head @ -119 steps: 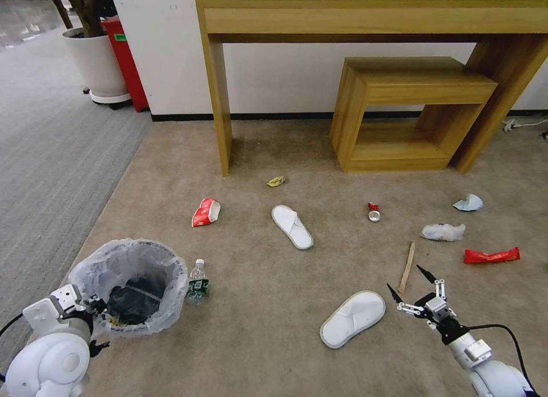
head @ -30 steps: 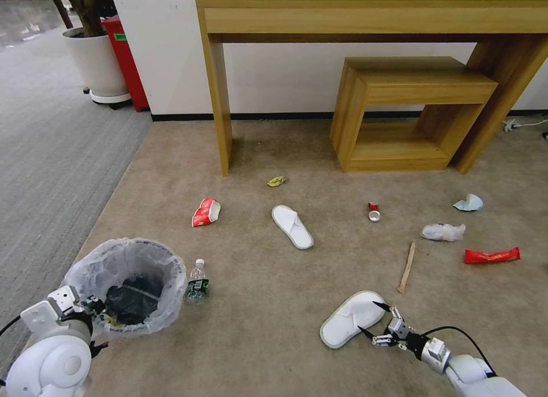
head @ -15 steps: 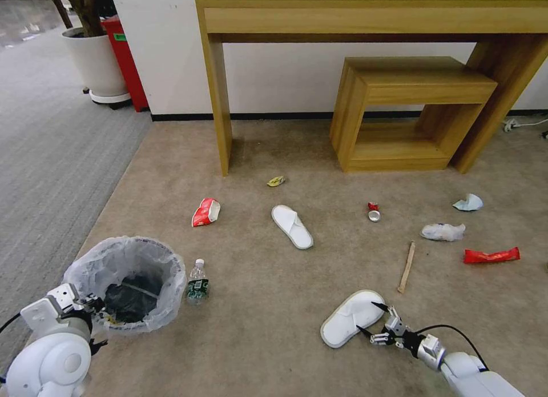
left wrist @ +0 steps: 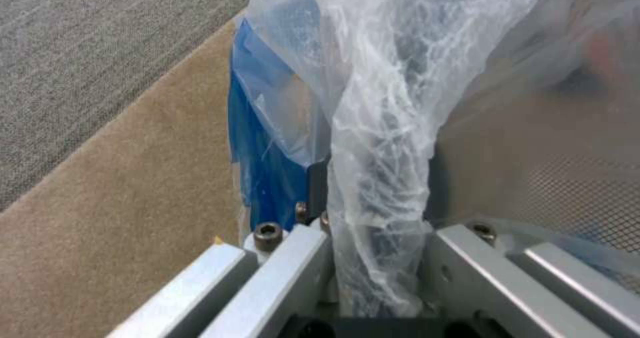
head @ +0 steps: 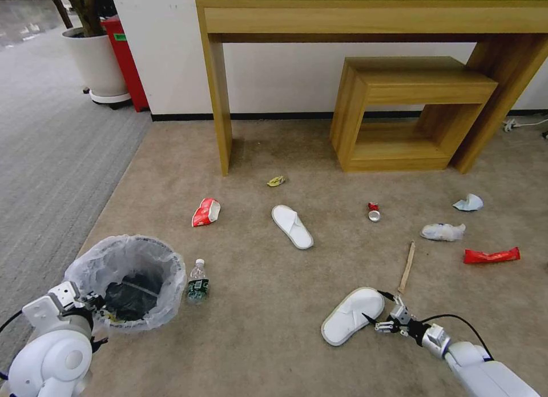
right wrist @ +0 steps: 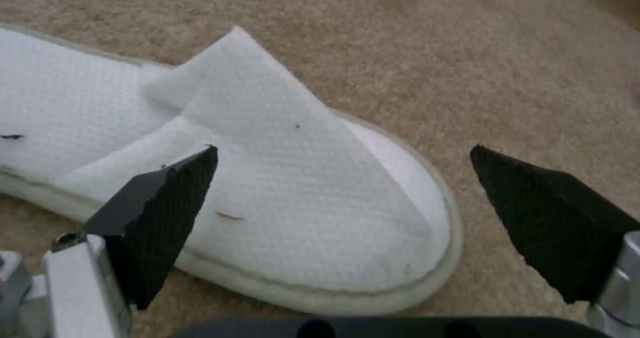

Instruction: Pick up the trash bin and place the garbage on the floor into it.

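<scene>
Right pincer [head: 381, 309]: spread wide, low at the toe of the near white slipper [head: 352, 317] on the beige carpet [head: 257, 328]; its wrist view shows black pads [right wrist: 167, 213] flanking that toe without contact. Left pincer [head: 94, 312]: pinching the liner of the trash bin [head: 127, 283], whose blue wall [left wrist: 263, 178] appears in the left wrist view.

trash bin [head: 128, 283]: bag-lined, upright on floor [head: 257, 283] | nearest white slipper [head: 352, 316]: flat | bottle [head: 197, 281]: beside bin

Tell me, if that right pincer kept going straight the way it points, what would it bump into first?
Most likely the near white slipper. The open right pincer points at its toe end, one finger over the strap, the other over carpet. How much gap remains is unclear.
</scene>
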Controlling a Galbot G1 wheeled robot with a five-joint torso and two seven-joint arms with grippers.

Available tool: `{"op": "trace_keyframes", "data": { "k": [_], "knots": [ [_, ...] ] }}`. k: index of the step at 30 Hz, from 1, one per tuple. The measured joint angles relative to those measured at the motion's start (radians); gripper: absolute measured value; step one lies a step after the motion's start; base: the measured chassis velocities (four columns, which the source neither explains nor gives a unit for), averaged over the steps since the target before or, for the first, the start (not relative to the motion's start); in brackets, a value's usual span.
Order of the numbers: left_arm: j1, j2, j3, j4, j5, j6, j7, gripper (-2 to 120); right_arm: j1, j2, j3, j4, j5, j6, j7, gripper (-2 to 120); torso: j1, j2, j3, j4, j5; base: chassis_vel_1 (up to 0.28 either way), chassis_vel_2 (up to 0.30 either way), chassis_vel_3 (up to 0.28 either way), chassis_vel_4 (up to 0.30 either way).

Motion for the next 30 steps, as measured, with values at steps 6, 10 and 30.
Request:
{"op": "trace_keyframes", "data": {
  "k": [6,10,30],
  "knots": [
    [0.001,0.000,0.001,-0.008,0.000,0.000,-0.001,0,0.008,0.005,-0.003,-0.011,-0.002,0.000,0.000,97,0.000,0.000,0.000,-0.0001,-0.0001,0.000,0.000,0.000,0.000],
    [0.006,0.000,-0.001,-0.018,-0.001,0.000,-0.002,0,0.032,0.022,-0.018,-0.032,-0.005,0.000,0.000,97,0.000,0.000,0.000,-0.0001,-0.0002,0.000,0.000,0.000,0.000],
    [0.027,-0.002,-0.011,-0.063,0.001,-0.002,-0.002,0,0.159,0.134,-0.077,-0.153,-0.034,-0.001,-0.015,92,0.000,0.000,0.000,0.0000,0.0000,0.000,0.000,0.000,0.000]
  ]
}}
